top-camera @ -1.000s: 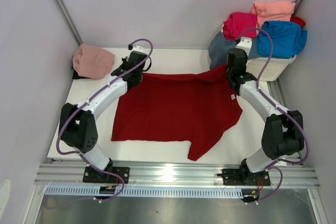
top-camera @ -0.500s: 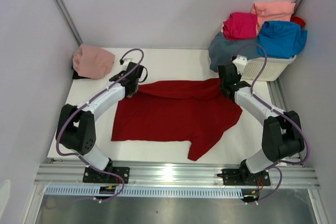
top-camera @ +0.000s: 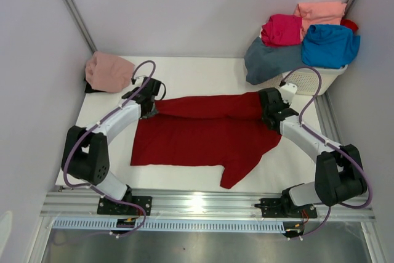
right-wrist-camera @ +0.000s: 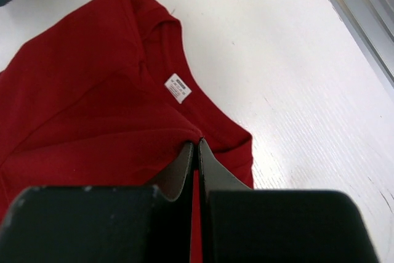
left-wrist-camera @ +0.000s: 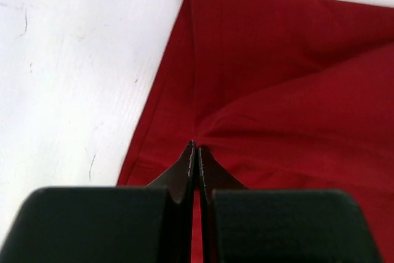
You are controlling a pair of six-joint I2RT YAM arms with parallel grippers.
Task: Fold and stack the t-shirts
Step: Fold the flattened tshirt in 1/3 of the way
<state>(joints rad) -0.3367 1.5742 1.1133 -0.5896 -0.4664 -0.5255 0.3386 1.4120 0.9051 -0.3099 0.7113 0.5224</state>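
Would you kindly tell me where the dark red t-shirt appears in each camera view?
Top external: the dark red t-shirt lies mid-table, between both arms.
Left wrist: it fills the right side, pinched in the left fingers.
Right wrist: it fills the left side, pinched in the right fingers.
Shared landmark: the white table.

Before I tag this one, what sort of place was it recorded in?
Probably a lab robot cell, not a home: bare pale walls box in a white table, an aluminium rail carries the arms' bases, and a white basket is piled with t-shirts.
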